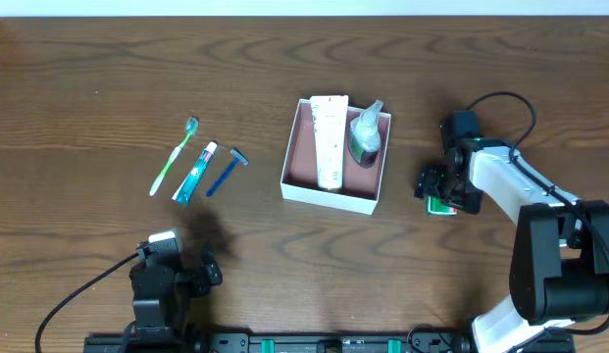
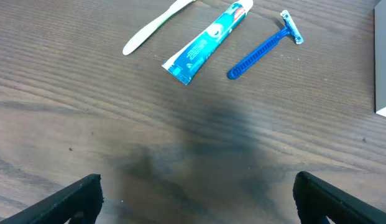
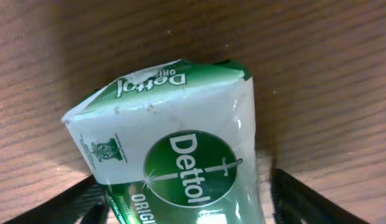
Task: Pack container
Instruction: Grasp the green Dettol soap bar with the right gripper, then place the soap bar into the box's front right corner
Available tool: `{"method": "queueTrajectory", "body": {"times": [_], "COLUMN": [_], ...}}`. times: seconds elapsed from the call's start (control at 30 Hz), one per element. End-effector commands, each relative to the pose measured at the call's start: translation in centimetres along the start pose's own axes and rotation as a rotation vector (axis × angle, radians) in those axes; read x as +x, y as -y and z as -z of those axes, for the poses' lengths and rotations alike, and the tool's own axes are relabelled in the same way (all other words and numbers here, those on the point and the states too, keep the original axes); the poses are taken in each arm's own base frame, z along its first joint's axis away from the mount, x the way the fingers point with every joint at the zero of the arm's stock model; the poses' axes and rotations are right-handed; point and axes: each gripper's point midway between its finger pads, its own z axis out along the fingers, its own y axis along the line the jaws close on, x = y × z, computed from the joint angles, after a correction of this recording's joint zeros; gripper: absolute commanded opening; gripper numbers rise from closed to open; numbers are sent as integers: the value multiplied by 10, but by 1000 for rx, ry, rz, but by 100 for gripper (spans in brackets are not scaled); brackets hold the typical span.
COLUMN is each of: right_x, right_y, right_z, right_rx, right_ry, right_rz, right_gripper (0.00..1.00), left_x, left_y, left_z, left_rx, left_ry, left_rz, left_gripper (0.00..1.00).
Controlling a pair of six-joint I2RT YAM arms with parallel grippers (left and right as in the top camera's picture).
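The container, a shallow white box with a pink-brown inside, sits mid-table and holds a white tube and a green-and-clear bottle. My right gripper is to its right, low over a green-and-white Dettol soap pack lying on the table. Its fingers straddle the pack, and a gap shows on the right side. My left gripper is open and empty above bare wood at the front left. A toothbrush, a blue toothpaste tube and a blue razor lie left of the container.
The container's corner shows at the right edge of the left wrist view. The right arm's cable loops behind the right gripper. The arm bases stand along the front edge.
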Motion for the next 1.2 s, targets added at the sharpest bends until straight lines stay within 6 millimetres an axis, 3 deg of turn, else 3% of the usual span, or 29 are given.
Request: {"method": "queueTrajectory", "body": {"times": [0.0,0.1,0.2,0.43,0.6,0.7,0.83,0.93,1.17], "right_x": [0,-3,-6,-2,22,33,45,34,29], "right_y": [7,6,3,-24,-71,-97,-138,-151,-183], "right_z": [-5,3,20,88,145,164,175,173,148], "right_rx": [26,16,-10,-175,-368,-429,-486,-441,-489], "right_ry": [-5,18,57,196,309,369,434,517,485], "right_rz": [8,8,15,63,209,300,416,434,486], "right_gripper": [68,54,49,36,32,33,33,33,32], "left_x": [7,7,7,7,7,7,7,7,7], "left_y": [-1,-1,-1,-1,-1,-1,-1,-1,-1], "left_z": [-3,-3,-3,-3,-3,-3,-3,-3,-3], "left_rx": [-1,-1,-1,-1,-1,-1,-1,-1,-1], "left_ry": [-21,-21,-21,-21,-20,-20,-20,-20,-20], "left_rz": [-17,-17,-17,-17,-17,-17,-17,-17,-17], "left_gripper": [98,98,98,98,98,98,98,98,98]}}
